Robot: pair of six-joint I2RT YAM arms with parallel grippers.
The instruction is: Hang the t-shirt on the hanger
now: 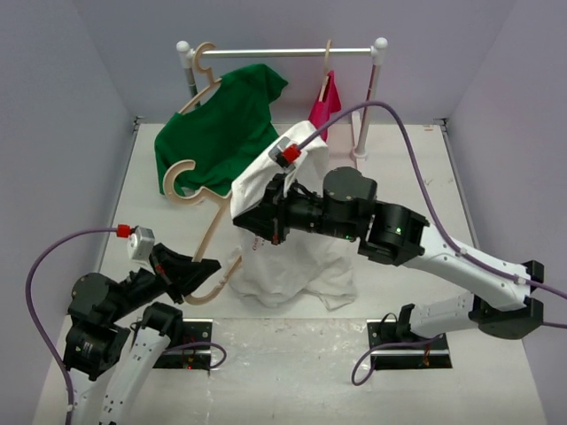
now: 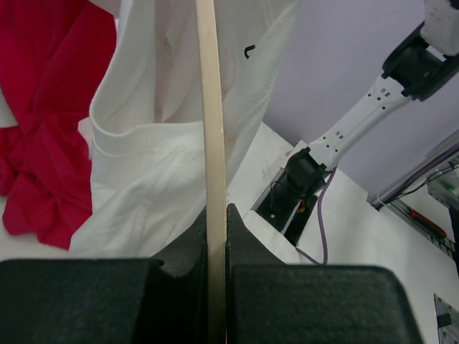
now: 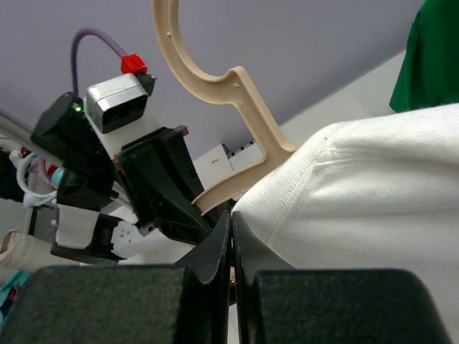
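Note:
A white t-shirt hangs in a bunch at the table's middle, with its upper part lifted. My right gripper is shut on its upper edge. In the right wrist view the jaws are closed and the shirt drapes over the right finger. My left gripper is shut on a wooden hanger, whose hook points to the far left. In the left wrist view the hanger's bar runs up from the closed gripper against the shirt. The hanger's hook shows in the right wrist view, its arm going under the shirt's edge.
A green t-shirt on another wooden hanger leans from the white clothes rail at the back. A pink shirt hangs from the rail at the right and shows red in the left wrist view. The walls are close on both sides.

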